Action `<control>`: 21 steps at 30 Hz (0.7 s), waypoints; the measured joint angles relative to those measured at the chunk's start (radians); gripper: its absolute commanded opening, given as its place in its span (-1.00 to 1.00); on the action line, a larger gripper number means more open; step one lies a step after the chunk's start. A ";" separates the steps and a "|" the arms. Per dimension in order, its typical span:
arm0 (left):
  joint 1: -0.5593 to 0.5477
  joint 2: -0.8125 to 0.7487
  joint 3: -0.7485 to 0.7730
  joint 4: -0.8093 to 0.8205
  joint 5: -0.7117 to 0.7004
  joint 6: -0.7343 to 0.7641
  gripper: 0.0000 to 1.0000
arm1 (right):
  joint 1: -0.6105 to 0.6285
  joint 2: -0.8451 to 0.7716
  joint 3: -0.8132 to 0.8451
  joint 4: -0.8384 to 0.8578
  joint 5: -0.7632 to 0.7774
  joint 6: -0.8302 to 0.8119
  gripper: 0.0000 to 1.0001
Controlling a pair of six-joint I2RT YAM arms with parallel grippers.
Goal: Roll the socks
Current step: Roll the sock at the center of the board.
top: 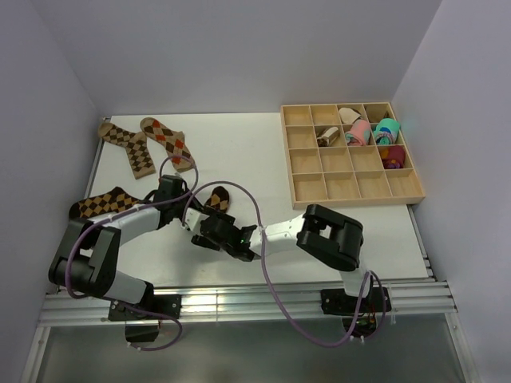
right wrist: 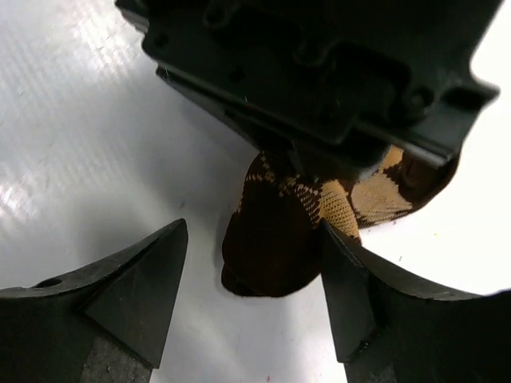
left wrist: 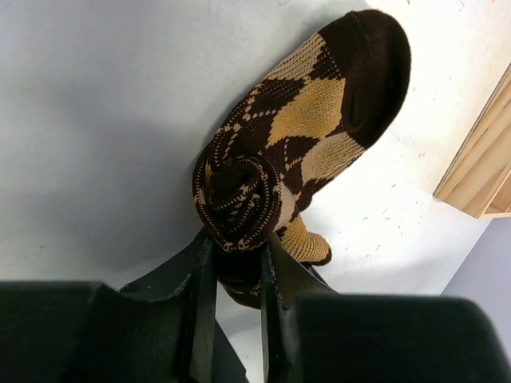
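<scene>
Brown-and-mustard argyle sock (left wrist: 319, 120), partly rolled: the coil sits at the end opposite the toe, and the dark toe is the free end. Its long axis runs straight out from the left gripper (left wrist: 235, 271), toe pointing away from the jaws and toward the side where the wooden tray (left wrist: 479, 175) edge shows. We see the left jaws nearly closed, pinching the coil, which bulges just past the fingertips (left wrist: 201, 319). The unrolled foot lies flat on the white table (left wrist: 96, 120) beyond those jaws.

From the right wrist, the right gripper (right wrist: 251, 295) is spread wide and grips nothing. A dark brown end of the sock sits between its fingers, close against the one on the right of that view. It is probably touching, but shadow makes that hard to call. The left gripper's black body hangs over the sock on the far side of these open jaws.

Farther out, left of both grippers, three loose socks (top: 128, 148) lie flat. Some tray compartments hold rolled bundles (top: 367, 132).
</scene>
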 measured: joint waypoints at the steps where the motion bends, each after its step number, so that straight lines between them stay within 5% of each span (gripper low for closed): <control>1: 0.001 0.005 0.005 -0.001 0.004 0.006 -0.99 | 0.004 0.010 0.006 0.009 0.016 -0.007 0.42; 8: 0.008 0.031 0.029 -0.009 0.028 0.057 -0.96 | 0.001 0.055 0.031 0.042 0.092 -0.041 -0.60; 11: 0.008 0.032 0.034 -0.015 0.027 0.069 -0.73 | 0.000 0.055 0.035 0.034 0.090 -0.039 -1.00; 18: 0.011 0.006 0.041 -0.064 0.000 0.078 0.06 | -0.029 0.027 0.043 -0.027 -0.002 -0.011 -1.00; 21: 0.028 -0.026 0.041 -0.113 -0.021 0.074 0.18 | -0.045 0.014 0.047 -0.056 -0.052 0.004 -1.00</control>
